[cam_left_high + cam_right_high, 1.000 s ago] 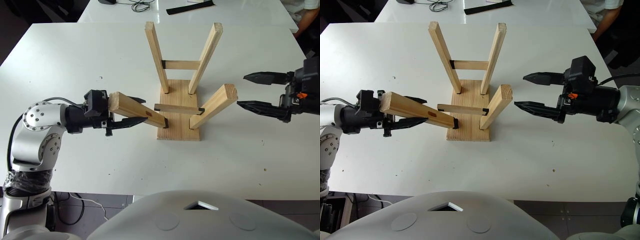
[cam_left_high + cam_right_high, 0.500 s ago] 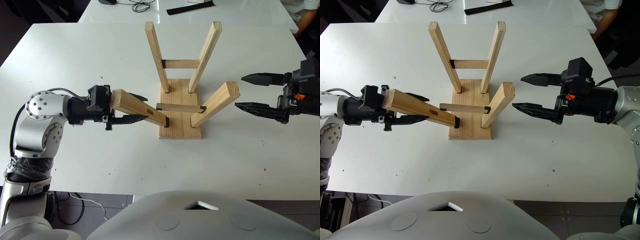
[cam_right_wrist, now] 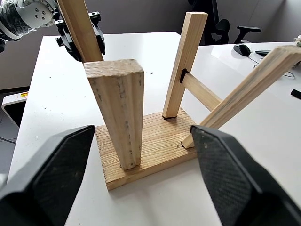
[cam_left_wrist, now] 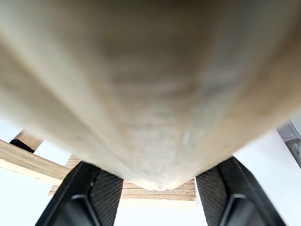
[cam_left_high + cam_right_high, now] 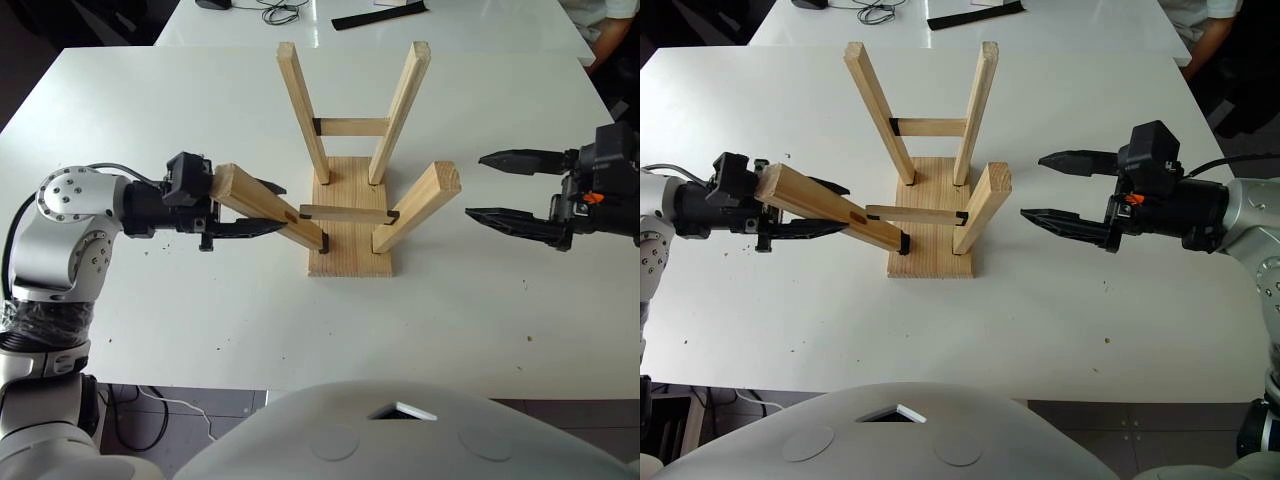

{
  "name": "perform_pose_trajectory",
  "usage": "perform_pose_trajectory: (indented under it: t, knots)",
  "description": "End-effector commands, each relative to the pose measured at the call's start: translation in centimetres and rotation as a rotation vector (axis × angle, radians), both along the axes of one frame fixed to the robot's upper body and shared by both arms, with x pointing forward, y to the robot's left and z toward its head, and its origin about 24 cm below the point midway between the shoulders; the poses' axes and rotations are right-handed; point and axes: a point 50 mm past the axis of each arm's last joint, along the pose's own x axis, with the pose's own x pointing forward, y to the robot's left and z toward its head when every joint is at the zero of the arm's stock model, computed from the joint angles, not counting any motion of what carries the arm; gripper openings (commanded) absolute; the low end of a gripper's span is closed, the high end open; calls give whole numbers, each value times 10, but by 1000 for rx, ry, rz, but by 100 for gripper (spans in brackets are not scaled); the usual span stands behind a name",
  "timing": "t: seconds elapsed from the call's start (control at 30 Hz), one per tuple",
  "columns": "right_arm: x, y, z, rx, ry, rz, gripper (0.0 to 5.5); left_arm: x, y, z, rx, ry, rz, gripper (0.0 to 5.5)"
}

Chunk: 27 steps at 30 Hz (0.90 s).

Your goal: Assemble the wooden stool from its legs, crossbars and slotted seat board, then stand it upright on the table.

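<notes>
A: On the white table point(image 5: 130, 100), near the middle, what of the stool point(image 5: 350, 185)?
B: Upside down, seat board point(image 5: 350, 258) flat on the tabletop, all four legs point(image 5: 300, 110) pointing up. Joined at the far pair by one crossbar point(image 5: 350, 127), at the near pair by a second crossbar point(image 5: 345, 213); splayed outward at the near pair.
A: And the left gripper point(image 5: 270, 207)?
B: Clamped on the near left leg point(image 5: 238, 190) close to its free end, fingers point(image 4: 103, 193) pressed to either side.
A: The right gripper point(image 5: 474, 186)?
B: Spread wide, holding nothing — just beside the top of the near right leg point(image 5: 418, 205), apart from it
</notes>
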Motion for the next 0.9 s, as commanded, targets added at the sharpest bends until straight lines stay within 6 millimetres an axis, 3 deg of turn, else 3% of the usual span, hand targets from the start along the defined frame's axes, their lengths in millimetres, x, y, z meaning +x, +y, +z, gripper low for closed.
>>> perform_pose_trajectory:
  t: [0.03, 0.3, 0.6, 0.9]
  knots:
    - [-1, 2, 2, -3, -13, 2, 376, 1, 0, -22, 118, 114, 22, 206]
    - [-2, 1, 2, -2, -16, -3, 376, 3, 8, -26, 222, 111, 8, 206]
    - [-4, 12, 12, 44, -67, 36, 376, 13, -6, -29, 210, 122, 10, 206]
    - [-5, 36, 64, 370, -249, -9, 376, 26, -22, -31, 214, 95, 121, 206]
